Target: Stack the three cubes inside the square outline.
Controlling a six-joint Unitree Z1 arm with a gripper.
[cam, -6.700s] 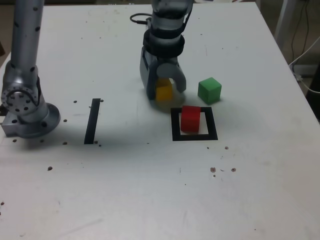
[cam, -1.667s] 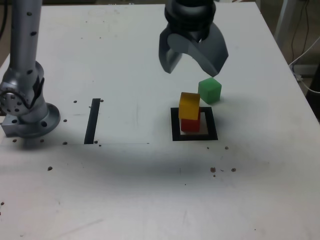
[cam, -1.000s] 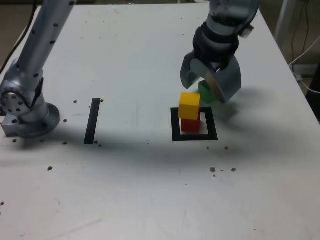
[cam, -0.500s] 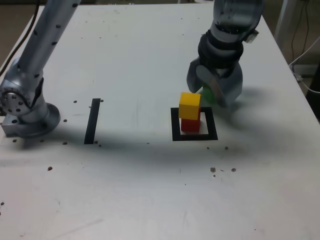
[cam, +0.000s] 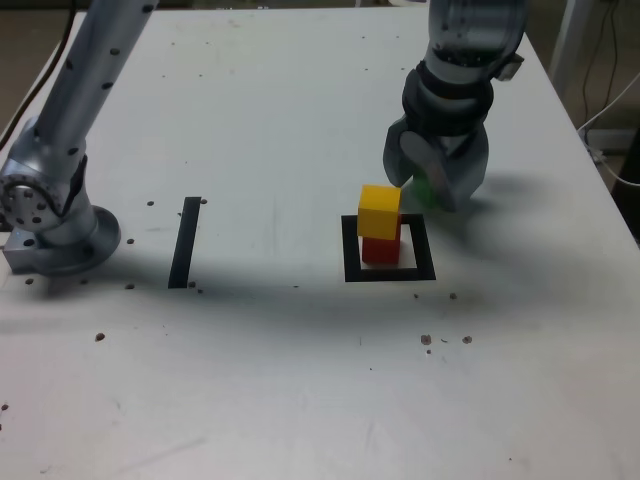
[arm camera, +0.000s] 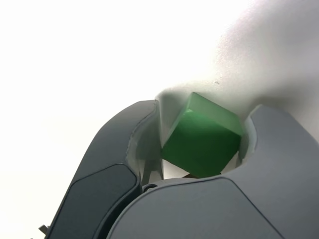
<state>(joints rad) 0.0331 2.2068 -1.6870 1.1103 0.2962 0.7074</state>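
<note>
My gripper [arm camera: 204, 132] has its jaws around the green cube [arm camera: 202, 137]; I cannot tell whether they grip it or just surround it. Nearby, toward the exterior view's left, the yellow cube [cam: 379, 212] sits on the red cube [cam: 380, 250], inside the square outline [cam: 352, 262].

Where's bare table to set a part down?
Exterior view: between black strip and square outline; also the foreground below both. Crowded: outline with red cube and yellow cube, end effector around green cube behind.
</note>
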